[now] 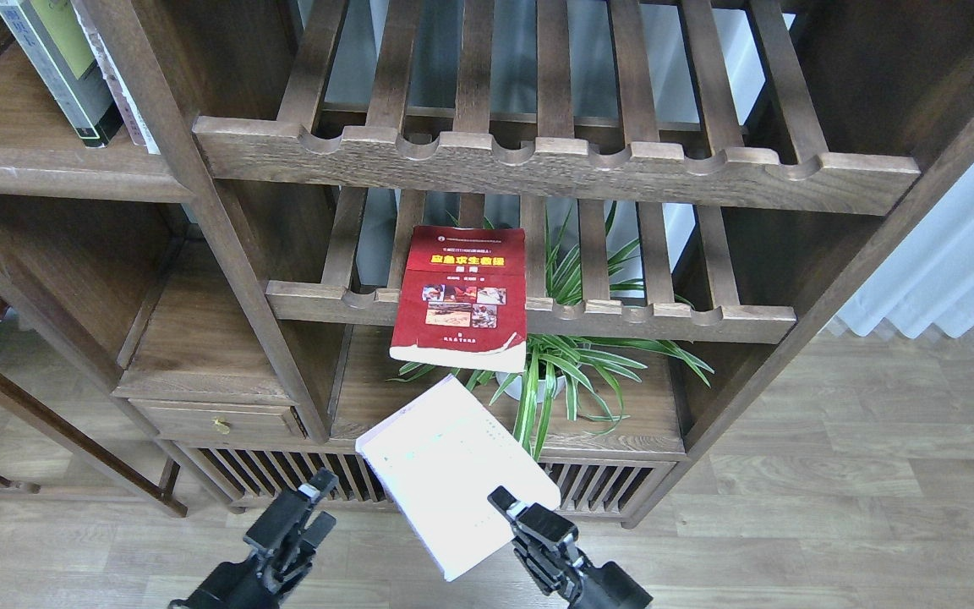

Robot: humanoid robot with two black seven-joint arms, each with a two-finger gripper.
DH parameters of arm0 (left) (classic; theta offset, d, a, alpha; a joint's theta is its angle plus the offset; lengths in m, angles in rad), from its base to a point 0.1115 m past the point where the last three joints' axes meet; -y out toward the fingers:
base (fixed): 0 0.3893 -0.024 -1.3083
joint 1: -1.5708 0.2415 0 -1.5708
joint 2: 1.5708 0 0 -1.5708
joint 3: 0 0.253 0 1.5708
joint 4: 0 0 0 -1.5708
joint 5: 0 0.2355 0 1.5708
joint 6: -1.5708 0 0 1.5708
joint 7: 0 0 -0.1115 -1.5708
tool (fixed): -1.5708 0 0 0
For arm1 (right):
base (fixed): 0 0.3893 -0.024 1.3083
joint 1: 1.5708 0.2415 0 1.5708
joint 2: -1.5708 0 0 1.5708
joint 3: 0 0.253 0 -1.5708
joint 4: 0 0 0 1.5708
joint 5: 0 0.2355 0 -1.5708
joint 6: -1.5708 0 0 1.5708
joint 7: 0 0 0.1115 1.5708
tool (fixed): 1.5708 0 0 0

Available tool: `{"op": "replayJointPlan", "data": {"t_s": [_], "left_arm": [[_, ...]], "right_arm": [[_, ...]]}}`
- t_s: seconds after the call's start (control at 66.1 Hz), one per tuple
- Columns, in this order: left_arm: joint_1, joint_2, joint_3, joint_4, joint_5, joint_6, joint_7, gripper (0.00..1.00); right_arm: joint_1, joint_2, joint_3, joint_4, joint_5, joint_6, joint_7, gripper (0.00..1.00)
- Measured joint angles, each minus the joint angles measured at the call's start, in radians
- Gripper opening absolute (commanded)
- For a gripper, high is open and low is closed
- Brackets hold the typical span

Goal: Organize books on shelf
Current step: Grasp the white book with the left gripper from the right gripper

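right end effector [511,505]: lower centre of the frame, clamped on the lower right edge of the white book [456,476]; it holds the book up in the air, tilted, in front of the cabinet's low slatted doors.
left end effector [318,497]: lower left of centre, just beside the white book's left corner but apart from it; it carries nothing, and its fingers are wide apart.
white book: cream-white cover, washed out by the light; it touches no shelf and lies below the red book.
red book [462,298]: centre of the frame, lying flat on the lower slatted rack [664,320], its near end hanging out over the scalloped front rail; not yet on the solid board.
black-grey book [64,63]: upper left corner, with a yellow-green panel, standing tilted on the solid shelf [47,165]; a thin pale volume leans just beside it on the right.
potted plant [563,364]: right of centre, on the board under the racks, its leaves near the white book's upper right corner.
done so far: as i judge it, two of four books are in place on the solid shelf.
left to do: the white book is in hand and needs carrying to the upper left; the red book is untouched on the rack.
count: four books, one solid shelf, two slatted racks, one plant, two end effectors.
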Motion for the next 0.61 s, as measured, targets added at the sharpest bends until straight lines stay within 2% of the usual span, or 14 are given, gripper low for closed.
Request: {"op": "replayJointPlan", "data": {"t_s": [0.151, 0.333, 0.605], "left_arm": [[-0.027, -0.045, 0.003, 0.019, 0.002, 0.000, 0.000, 0.97], [-0.052, -0.073, 0.004, 0.031, 0.002, 0.000, 0.001, 0.87], [-0.074, -0.081, 0.010, 0.043, 0.004, 0.000, 0.005, 0.78]], "right_arm": [[-0.006, 0.001, 0.000, 0.000, -0.016, 0.000, -0.001, 0.05], [-0.019, 0.000, 0.002, 0.001, -0.022, 0.000, -0.003, 0.05], [-0.033, -0.004, 0.007, 0.011, -0.022, 0.000, -0.003, 0.05]]}}
